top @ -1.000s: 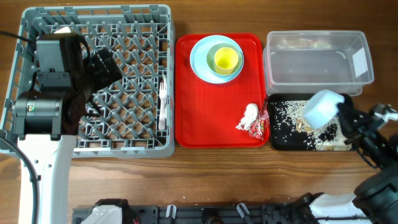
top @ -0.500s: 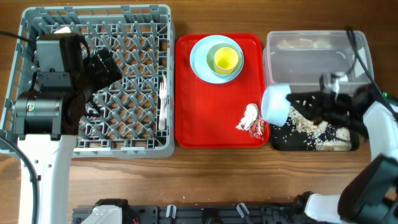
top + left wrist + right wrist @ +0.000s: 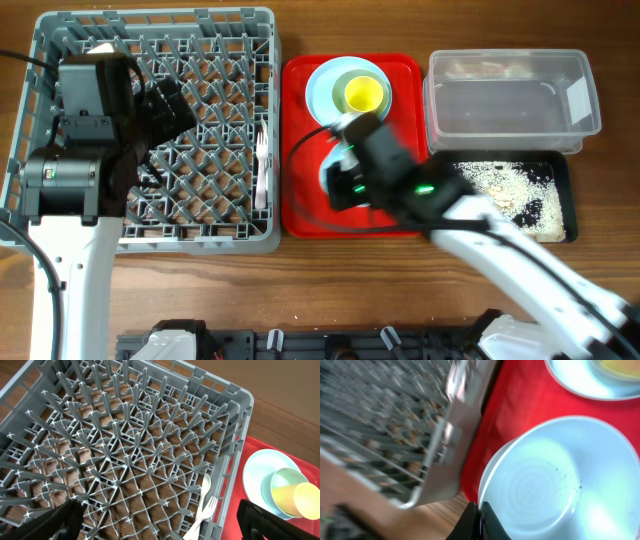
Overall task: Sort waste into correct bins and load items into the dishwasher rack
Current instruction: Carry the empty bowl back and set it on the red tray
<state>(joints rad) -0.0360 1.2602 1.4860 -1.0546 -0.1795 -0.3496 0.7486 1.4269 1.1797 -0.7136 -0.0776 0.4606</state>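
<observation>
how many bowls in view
2. The pale green bowl sits on the light blue plate on the red tray; the small light blue bowl is held by the right gripper over that tray.

Left arm [image 3: 70, 190] stands folded, wrist tilted down, left gripper [image 3: 159, 507] with fingers spread wide. Right arm [image 3: 500, 235] stretches diagonally across, blurred. Right gripper [image 3: 477, 519] pinches the rim of the small light blue bowl [image 3: 545, 485].

even bright light, soft shadows; motion blur on right arm [image 3: 480, 215]

Grey plastic rack [image 3: 125, 460], glossy red tray [image 3: 407, 75], wood-grain table [image 3: 300, 290]
</observation>
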